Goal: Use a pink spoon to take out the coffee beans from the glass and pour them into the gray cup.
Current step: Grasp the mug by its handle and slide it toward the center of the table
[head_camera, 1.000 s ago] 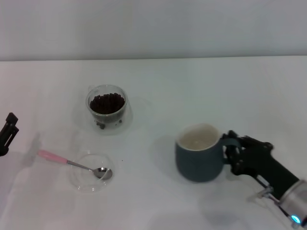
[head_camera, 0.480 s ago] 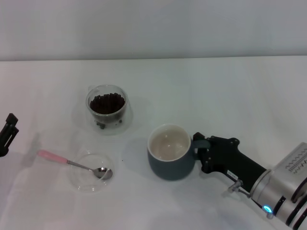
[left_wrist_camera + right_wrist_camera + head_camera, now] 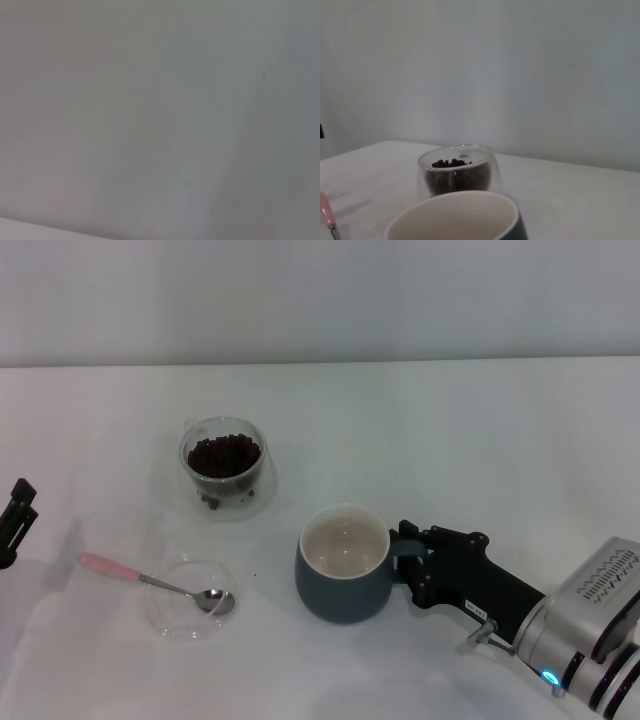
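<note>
The right tool (image 3: 408, 558) is pinching the handle of the cup (image 3: 341, 577), which is standing upright on the tabletop (image 3: 480, 440). Taking the cup as landmark, the glass (image 3: 223, 467) of beans (image 3: 223, 455) is sitting beyond it toward the left, and the spoon (image 3: 150, 581) is lying well to its left, bowl resting in a clear dish (image 3: 187, 598). The left tool (image 3: 14, 520) is waiting at the far left edge; whether it is spread, I cannot tell.

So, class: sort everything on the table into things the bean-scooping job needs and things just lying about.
Needed: spoon, beans, glass, cup, right hand gripping the cup's handle.
Lying about: clear dish under the spoon's bowl; left hand, parked at the table's edge.
</note>
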Robot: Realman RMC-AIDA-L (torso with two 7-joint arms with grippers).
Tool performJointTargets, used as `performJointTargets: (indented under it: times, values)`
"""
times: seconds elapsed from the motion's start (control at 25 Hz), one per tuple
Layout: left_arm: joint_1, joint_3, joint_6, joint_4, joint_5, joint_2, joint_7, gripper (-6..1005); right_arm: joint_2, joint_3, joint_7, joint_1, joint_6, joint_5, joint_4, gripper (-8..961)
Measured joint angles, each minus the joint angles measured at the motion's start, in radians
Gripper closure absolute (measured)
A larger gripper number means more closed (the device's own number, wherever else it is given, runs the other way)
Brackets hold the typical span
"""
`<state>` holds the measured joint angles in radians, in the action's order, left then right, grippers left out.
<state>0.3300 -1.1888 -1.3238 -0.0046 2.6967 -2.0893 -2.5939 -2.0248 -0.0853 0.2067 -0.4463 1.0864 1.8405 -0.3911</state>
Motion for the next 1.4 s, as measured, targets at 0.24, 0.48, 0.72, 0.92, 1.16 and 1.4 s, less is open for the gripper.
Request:
performJointTargets:
  times: [0.24,0.48,0.72,0.92,1.16,1.4]
  values:
    - [-0.001,0.0,0.0,0.0,0.0,0.0,0.0,213,0.002,-0.003,-0.007,0.003,0.001,0.01,-0.004,769]
    - [-0.003,0.0,0.0,0.0,0.002,0.0,0.001,214,0.006,0.005,0.016,0.011,0.006,0.028,-0.002,478]
    - [-0.005,0.0,0.0,-0.001,0.002,0.0,0.001,214,0.011,-0.005,0.097,0.023,0.008,0.028,0.014,272]
    - [-0.005,0.0,0.0,-0.002,0.003,0.001,0.003,214,0.015,-0.019,0.129,0.035,0.013,0.034,0.016,96]
    - [-0.005,0.0,0.0,-0.002,0.003,0.002,0.003,214,0.017,-0.034,0.267,0.035,0.031,0.118,0.063,103]
    - [-0.005,0.002,0.0,-0.001,0.005,0.002,0.004,214,0.02,-0.072,0.363,0.053,0.093,0.133,0.12,108]
